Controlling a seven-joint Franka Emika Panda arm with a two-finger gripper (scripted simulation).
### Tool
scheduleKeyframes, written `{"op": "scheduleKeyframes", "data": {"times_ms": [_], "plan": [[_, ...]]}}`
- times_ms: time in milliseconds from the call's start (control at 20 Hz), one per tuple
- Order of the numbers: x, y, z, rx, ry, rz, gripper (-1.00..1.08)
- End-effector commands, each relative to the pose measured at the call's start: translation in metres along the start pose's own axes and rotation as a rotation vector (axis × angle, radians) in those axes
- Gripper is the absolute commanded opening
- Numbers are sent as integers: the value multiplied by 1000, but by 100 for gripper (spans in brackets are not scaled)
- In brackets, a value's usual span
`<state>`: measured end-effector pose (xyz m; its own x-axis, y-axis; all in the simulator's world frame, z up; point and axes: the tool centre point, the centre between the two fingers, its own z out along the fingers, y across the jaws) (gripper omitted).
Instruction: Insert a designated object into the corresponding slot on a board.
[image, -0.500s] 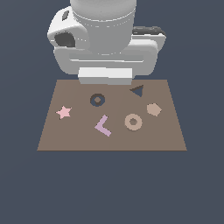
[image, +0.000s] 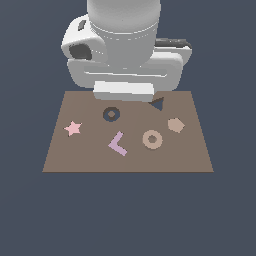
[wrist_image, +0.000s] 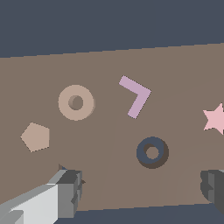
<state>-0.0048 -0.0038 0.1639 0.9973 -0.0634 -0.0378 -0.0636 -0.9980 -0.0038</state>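
Observation:
The tan ring (image: 152, 139) lies flat on the brown board (image: 75, 155), toward the exterior view's right of middle. The slot (image: 111, 114), a dark ring-shaped recess, sits farther back and to the left. In the wrist view the ring (wrist_image: 76, 102) and slot (wrist_image: 152, 152) lie apart on the board (wrist_image: 183, 78). My gripper (wrist_image: 140, 189) hangs above the board's far edge, open wide, with nothing between its fingers (wrist_image: 65, 189). The slot lies just ahead of the gap. In the exterior view the white hand (image: 123, 91) hides the fingers.
A purple L-piece (image: 118, 144) lies between ring and slot. A pink star (image: 73, 128) is at the exterior view's left and a tan polygon (image: 175, 125) at its right. A dark triangular recess (image: 157, 104) peeks out beside the hand.
The arm looks slightly larger and lower in the exterior view, and its hand now overlaps the triangular recess's corner. The pieces on the board have not moved.

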Motion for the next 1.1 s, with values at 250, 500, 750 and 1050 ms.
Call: {"op": "scheduleKeyframes", "data": {"times_ms": [250, 500, 750, 1050], "plan": [[8, -20, 24, 1, 7, 83, 100], [20, -39, 50, 2, 16, 173, 100], [35, -58, 76, 2, 26, 266, 100], [50, -73, 99, 3, 34, 348, 100]]}}
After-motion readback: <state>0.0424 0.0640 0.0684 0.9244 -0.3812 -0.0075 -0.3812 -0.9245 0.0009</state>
